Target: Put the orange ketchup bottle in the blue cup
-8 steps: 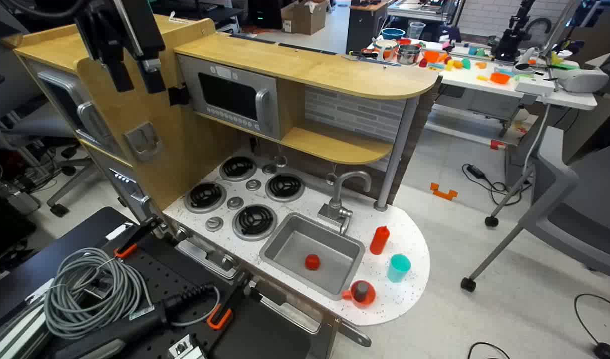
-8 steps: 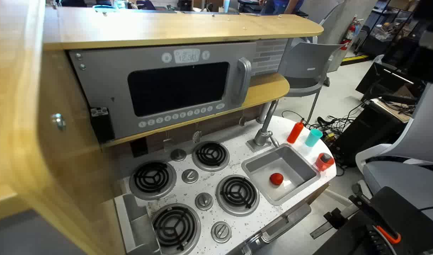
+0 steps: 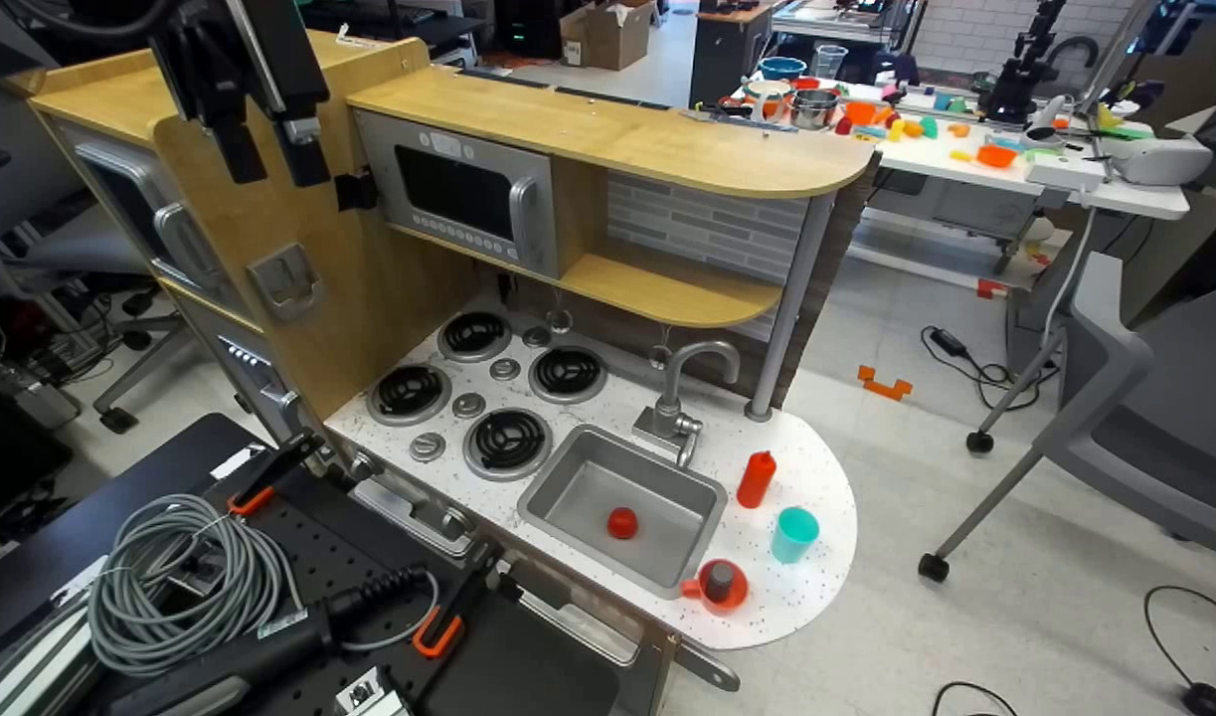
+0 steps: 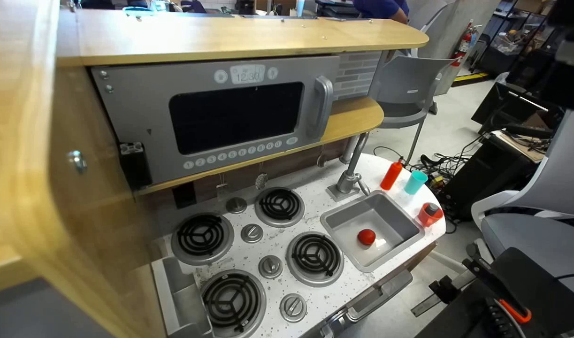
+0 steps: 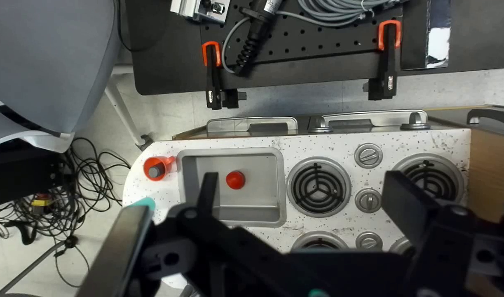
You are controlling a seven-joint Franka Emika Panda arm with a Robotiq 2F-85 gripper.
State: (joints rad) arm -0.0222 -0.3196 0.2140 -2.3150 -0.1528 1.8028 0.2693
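The toy kitchen (image 3: 608,124) is spreading its white counter (image 3: 791,589) around a grey sink (image 5: 252,206). The gripper (image 5: 302,179) is hanging well above, its fingers parting wide, holding nothing. Beside the sink, the blue cup (image 3: 794,537) is standing upright (mostly hiding in the wrist view). The orange ketchup bottle (image 4: 392,175) is standing near it on the counter. A round red object (image 5: 235,180) is lying in the sink.
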